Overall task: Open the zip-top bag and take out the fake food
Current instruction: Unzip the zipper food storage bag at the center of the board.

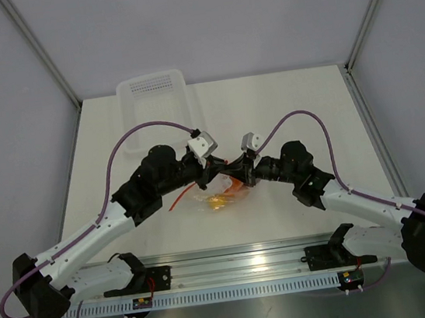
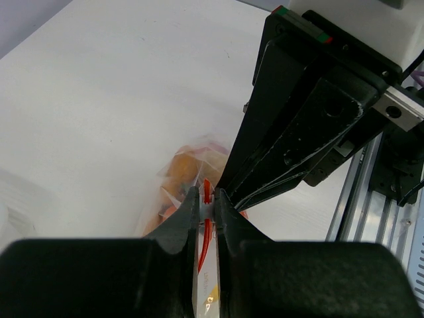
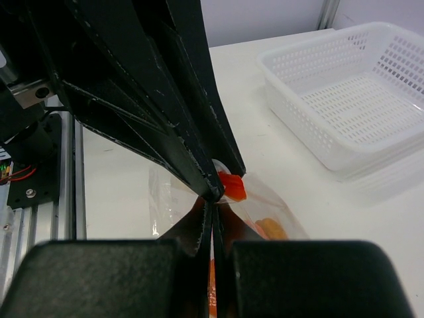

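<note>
Left gripper (image 2: 207, 201): closed. Its two matte black fingers (image 2: 182, 222) taper to narrow tips and pinch the top edge of the clear, crinkly plastic zip-top bag (image 2: 173, 189). The red-orange zipper strip runs as a thin line between these tips.

Right gripper (image 3: 213, 211): closed. Its black fingertips (image 3: 196, 215) meet on a thin fold of the same bag film, with almost no gap between them. A small red-orange piece of the zipper edge sits just beyond the tips, touching the tip of the opposing gripper.

In the top view the left gripper (image 1: 216, 174) and right gripper (image 1: 235, 173) converge tip to tip from opposite sides. The zip-top bag (image 1: 216, 198) hangs directly below the meeting point, its lower part on the white, matte, flat table (image 1: 291, 101).

Bag contents: fake food (image 2: 182, 169) shows through the wrinkled film as rounded, smooth orange shapes below and beyond the left fingertips. In the right wrist view, one orange rounded piece of fake food (image 3: 270, 228) lies inside the bag (image 3: 278, 205), just right of the fingertips. Individual pieces cannot be counted.

A white rectangular plastic basket (image 3: 305, 126), with perforated walls and floor and a rounded rim, stands beyond and to the left of the right gripper, well apart from the bag.
</note>
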Motion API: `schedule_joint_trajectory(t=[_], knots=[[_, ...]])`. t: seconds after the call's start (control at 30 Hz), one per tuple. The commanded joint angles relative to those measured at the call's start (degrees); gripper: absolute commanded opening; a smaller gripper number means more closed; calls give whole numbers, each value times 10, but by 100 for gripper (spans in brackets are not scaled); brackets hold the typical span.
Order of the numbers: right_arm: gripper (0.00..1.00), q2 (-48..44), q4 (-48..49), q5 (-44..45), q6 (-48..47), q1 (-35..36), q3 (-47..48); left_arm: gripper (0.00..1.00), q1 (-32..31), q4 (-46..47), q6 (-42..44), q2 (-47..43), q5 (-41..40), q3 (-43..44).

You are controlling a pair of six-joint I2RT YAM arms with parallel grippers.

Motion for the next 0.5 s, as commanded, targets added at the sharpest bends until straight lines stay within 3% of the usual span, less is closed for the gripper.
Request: schedule_joint_trajectory(t=[0.0, 0.47], knots=[[0, -31, 31, 6, 8, 6, 13, 0, -1, -14, 7, -3, 0, 4], [0, -69, 49, 0, 50, -51, -5, 0, -1, -30, 12, -4, -29, 1]])
